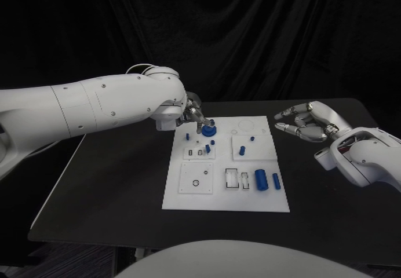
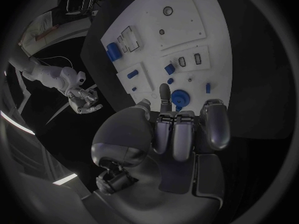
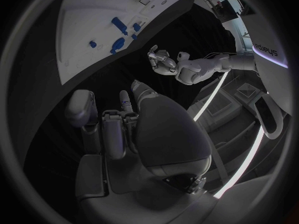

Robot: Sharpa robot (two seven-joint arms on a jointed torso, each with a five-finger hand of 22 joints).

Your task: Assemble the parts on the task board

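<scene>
Your task board (image 1: pixel 219 197) lies mid-bench (image 1: pixel 109 191), with bare black bench all round it, widest on the left and right sides. Your left hand (image 1: pixel 194 111) reaches over the board's far left corner, fingertips hovering above a round blue part (image 1: pixel 207 129) there; it sits on the board, not held. More blue parts lie across the board, including a thick cylinder (image 1: pixel 261 179) near its near right corner. Your right hand (image 1: pixel 307 123) hovers off the board's far right corner, fingers loosely curled, holding nothing.
</scene>
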